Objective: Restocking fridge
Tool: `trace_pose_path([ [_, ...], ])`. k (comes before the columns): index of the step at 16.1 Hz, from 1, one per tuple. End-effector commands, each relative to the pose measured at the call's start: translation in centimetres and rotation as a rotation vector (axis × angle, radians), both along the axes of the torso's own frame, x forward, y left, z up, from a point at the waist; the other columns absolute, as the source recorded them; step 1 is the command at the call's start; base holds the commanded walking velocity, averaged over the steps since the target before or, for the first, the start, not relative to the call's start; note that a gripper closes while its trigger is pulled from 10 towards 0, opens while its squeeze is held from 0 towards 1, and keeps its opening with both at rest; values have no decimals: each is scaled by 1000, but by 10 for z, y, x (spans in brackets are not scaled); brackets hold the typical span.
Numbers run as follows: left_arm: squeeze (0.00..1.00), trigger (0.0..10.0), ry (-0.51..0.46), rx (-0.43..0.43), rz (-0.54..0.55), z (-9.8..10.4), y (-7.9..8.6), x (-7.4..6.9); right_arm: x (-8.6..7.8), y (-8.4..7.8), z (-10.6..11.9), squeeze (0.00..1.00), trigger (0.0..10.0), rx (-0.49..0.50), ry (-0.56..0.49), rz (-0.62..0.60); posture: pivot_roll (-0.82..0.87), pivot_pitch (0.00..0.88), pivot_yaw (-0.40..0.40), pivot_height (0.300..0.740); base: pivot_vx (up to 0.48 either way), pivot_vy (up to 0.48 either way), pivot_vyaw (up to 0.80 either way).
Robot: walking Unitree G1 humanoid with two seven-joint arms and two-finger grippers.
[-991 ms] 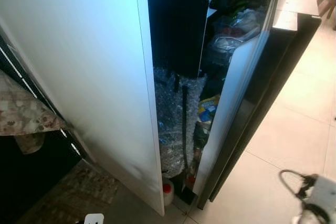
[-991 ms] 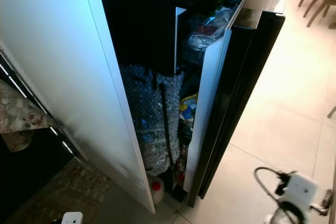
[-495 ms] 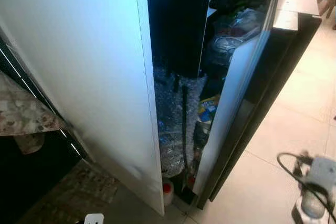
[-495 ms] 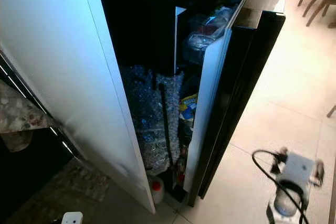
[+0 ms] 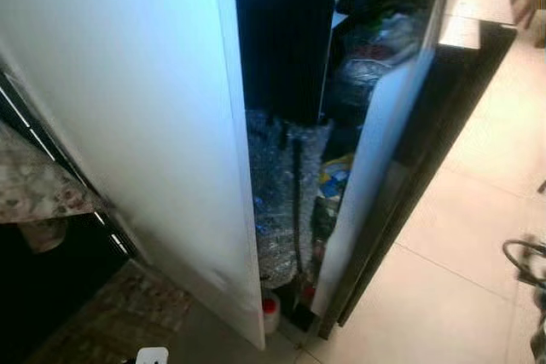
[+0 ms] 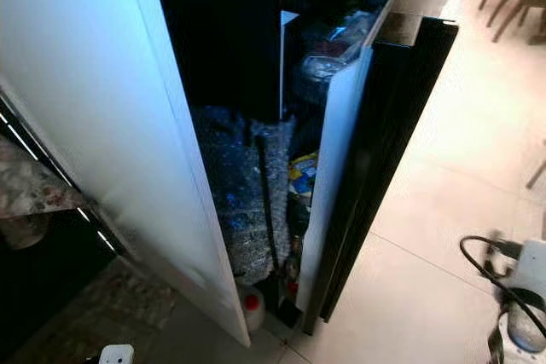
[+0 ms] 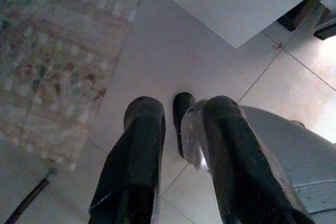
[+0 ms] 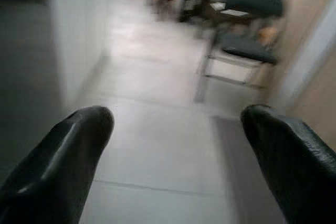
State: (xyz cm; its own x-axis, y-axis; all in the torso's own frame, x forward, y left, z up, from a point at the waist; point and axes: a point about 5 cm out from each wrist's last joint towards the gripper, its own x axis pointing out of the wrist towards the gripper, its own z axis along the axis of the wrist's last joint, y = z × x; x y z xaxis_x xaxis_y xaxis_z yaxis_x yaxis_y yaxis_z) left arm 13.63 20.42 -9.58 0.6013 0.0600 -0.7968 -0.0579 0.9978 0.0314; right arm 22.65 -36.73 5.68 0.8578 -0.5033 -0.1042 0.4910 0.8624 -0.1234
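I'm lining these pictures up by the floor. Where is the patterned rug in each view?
Left eye view: patterned rug at the lower left, beside the white door panel.
Right eye view: rug again at the lower left, beside the panel.
Left wrist view: rug on the pale tiles, across from the panel's bottom corner.
Right wrist view: faces chairs across pale floor.
Shared landmark: the panel's bottom corner.

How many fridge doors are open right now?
2: the white door swung out on the left, and the dark-faced door ajar on the right. Others may be out of frame.
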Motion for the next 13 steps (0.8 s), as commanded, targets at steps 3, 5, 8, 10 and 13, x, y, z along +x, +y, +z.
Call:
trace_pose_path([
  [3,0,10000,33,6,8,-3,2,-7,29,16,13,0,10000,108,-80,177,-54,28,19,740,0,0,0],
  [5,0,10000,35,6,11,-3,3,-7,50,38,24,0,10000,139,-124,356,-51,31,20,740,0,0,0],
  [8,0,10000,34,9,12,-3,4,-8,59,46,31,0,10000,140,-143,457,-46,35,22,740,0,0,0],
  [10,0,10000,32,10,8,-2,5,-8,60,46,32,0,10000,146,-147,465,-46,38,24,740,0,0,0],
  [13,0,10000,30,11,6,-2,5,-7,60,47,32,0,10000,144,-145,487,-46,39,25,740,0,0,0],
])
